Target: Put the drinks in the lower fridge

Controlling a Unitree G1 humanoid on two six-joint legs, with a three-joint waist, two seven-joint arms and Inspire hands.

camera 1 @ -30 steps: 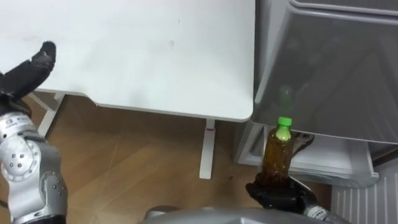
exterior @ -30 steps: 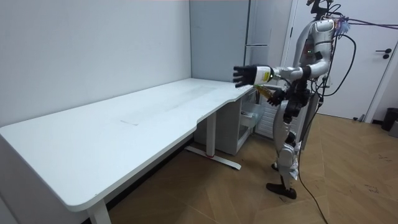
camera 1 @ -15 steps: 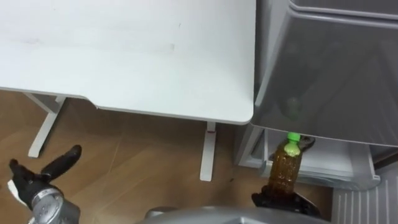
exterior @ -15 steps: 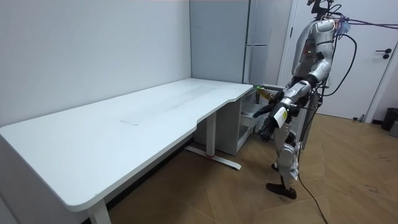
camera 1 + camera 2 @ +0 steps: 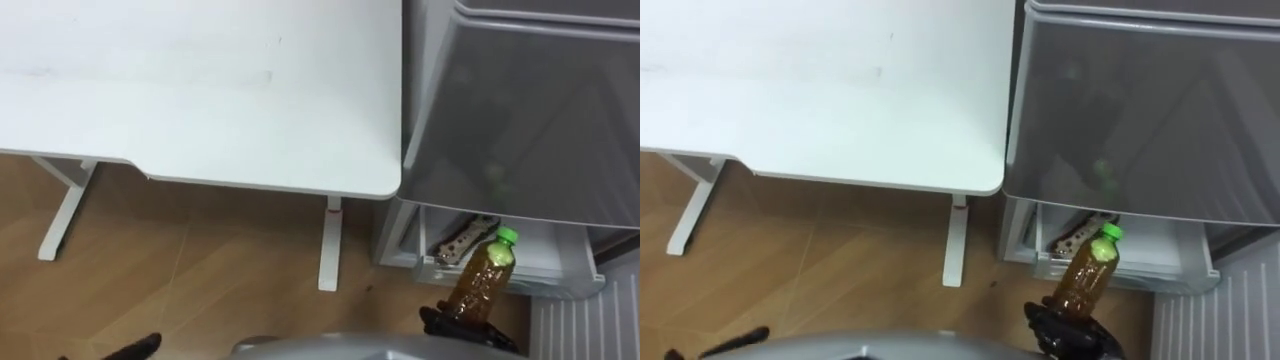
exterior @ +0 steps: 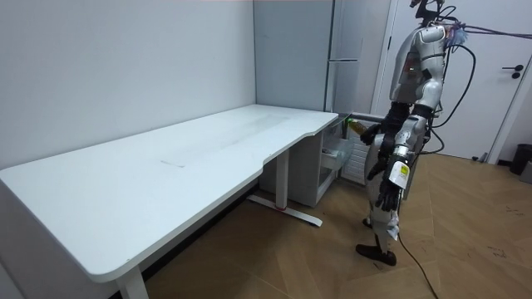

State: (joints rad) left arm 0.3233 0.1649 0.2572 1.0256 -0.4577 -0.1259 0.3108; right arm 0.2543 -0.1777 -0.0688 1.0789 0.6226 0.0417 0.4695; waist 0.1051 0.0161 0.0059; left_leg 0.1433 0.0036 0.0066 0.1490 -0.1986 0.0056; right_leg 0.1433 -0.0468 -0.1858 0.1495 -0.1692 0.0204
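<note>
Amber bottle point(image 5: 482, 285) is clasped at its base by the curled right hand point(image 5: 460, 328), its cap tilted toward the open fridge point(image 5: 548, 256) just beyond.

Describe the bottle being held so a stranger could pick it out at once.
Start at the grey fridge right of the white table and drop to its open lower drawer. In front of it the right hand holds the bottle by its base, tilted. It has amber-brown liquid and a bright green cap, unlike the flat item lying in the drawer.
</note>
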